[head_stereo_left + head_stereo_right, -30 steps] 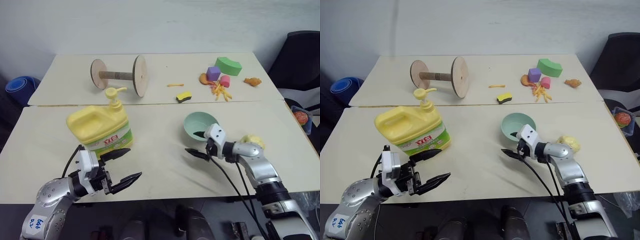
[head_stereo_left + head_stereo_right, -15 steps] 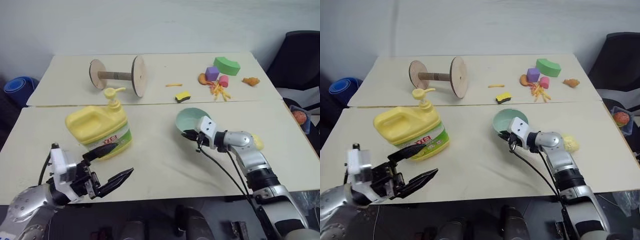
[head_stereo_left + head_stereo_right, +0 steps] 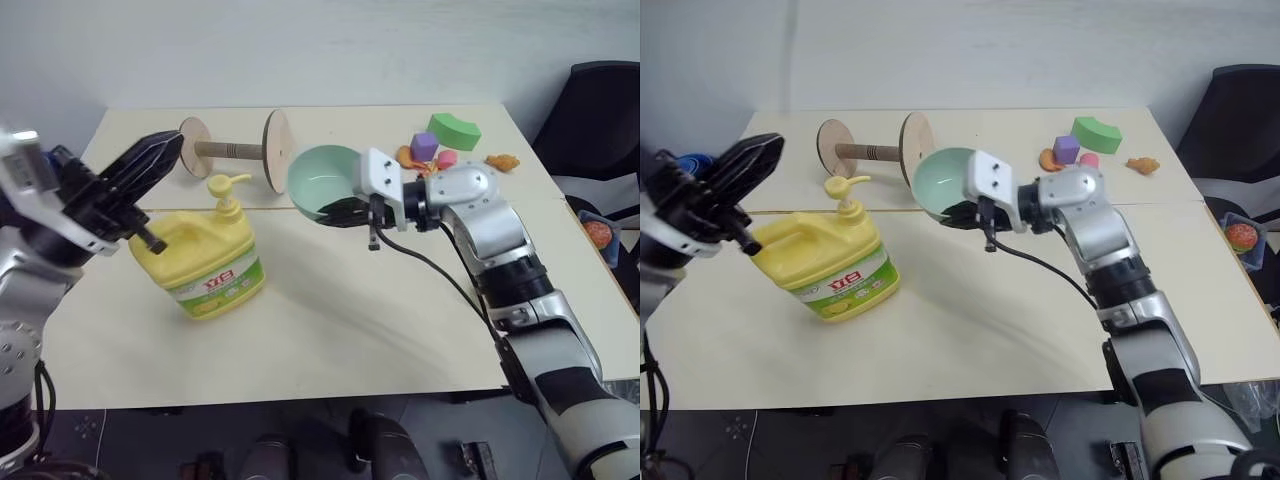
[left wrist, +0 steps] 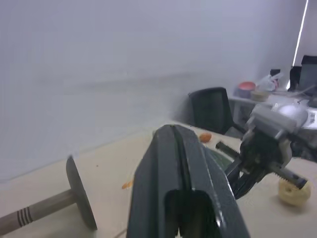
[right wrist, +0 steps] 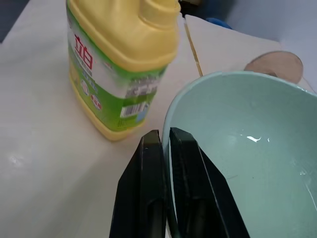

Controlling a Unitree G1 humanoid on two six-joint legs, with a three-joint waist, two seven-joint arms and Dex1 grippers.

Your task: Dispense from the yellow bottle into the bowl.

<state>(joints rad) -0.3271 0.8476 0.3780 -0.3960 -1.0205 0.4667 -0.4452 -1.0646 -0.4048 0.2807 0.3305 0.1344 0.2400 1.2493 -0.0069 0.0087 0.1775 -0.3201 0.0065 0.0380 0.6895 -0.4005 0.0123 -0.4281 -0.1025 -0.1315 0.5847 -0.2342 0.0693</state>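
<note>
Your yellow bottle [image 3: 200, 262] stands upright on the desk [image 3: 400, 330], just below and beside the left pincer [image 3: 150, 160], whose fingers are pressed together with nothing between them and hover above the jug's handle side, close to the pump head [image 3: 228, 186]. The bowl [image 3: 325, 185] is off the desk: your right pincer [image 3: 345, 212] is pinching its rim, one finger inside and one outside, as the right wrist view shows, and holds it in the air tilted toward you, beside the bottle's pump and a little above it.

By my reading you are at the positioning step. Next, bring the bowl under the spout and level it, then set the closed left pincer on the pump head and press straight down; an off-centre push could tip the jug.

The bowl looks empty, save for a small glint on its inner wall that may be only a reflection. Beyond the right pincer lie a wooden spool [image 3: 232, 150] and scattered small toys [image 3: 440, 140].
</note>
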